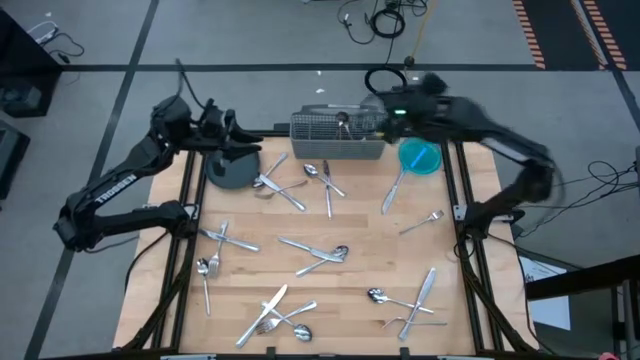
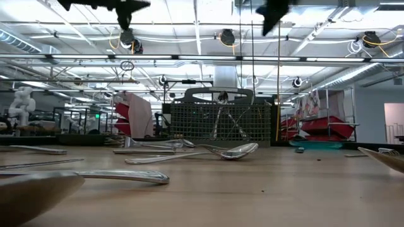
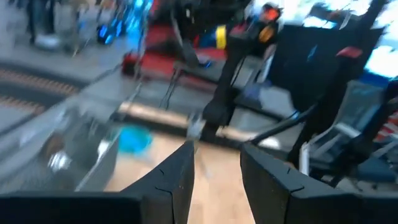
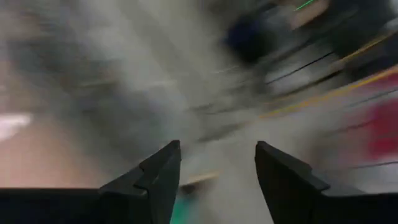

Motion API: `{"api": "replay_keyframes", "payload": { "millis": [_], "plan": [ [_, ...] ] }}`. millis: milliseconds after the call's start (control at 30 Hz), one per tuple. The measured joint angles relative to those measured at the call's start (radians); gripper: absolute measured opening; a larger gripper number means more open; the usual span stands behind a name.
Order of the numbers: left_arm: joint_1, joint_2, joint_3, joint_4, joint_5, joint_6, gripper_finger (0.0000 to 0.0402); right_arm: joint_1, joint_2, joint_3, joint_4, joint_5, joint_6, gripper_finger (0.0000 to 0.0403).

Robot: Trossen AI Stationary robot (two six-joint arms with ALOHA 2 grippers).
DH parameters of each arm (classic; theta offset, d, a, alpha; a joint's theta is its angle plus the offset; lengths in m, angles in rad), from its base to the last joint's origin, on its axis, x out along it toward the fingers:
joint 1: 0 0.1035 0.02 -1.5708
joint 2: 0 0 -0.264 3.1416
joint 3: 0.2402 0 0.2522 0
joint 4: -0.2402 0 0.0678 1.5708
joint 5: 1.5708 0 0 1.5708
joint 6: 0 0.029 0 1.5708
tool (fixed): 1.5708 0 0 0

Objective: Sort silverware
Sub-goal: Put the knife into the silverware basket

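Colour key. Silverware [image 1: 322, 252]: shiny silver-coloured metal, pale against the table top [image 1: 350, 290], which is light wood with a plank pattern. Wire-mesh caddy [image 1: 335, 137]: grey, a fine grid pattern in the low view. Round plate [image 1: 233, 170]: dark grey. Bowl [image 1: 420, 157]: bright turquoise blue. Left arm [image 1: 120, 190]: black, with white lettering along its link. Right arm [image 1: 470, 125]: black, with a small green light near the wrist. Table frame [image 1: 187, 215]: black rails. Floor [image 1: 250, 35]: grey, crossed by dark lines, with orange-striped tape at one far corner.
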Motion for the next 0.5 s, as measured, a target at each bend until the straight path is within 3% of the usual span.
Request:
{"api": "replay_keyframes", "payload": {
  "millis": [67,167,367,500],
  "plan": [
    [0.000,-0.008,0.000,0.063,0.029,-0.035,0.0135,-0.011,-0.077,-0.028,-0.096,-0.160,0.128,0.0192],
    [0.000,-0.013,0.000,0.117,0.081,-0.076,0.0135,0.027,-0.172,-0.099,-0.136,-0.232,0.186,0.0191],
    [-0.001,-0.014,0.001,0.045,0.239,-0.112,0.0135,0.152,-0.325,-0.414,-0.081,-0.269,0.331,0.0191],
    [-0.012,-0.016,-0.005,-0.069,0.264,-0.049,0.0135,0.246,-0.358,-0.699,0.152,-0.303,0.453,0.0191]
  ]
}}
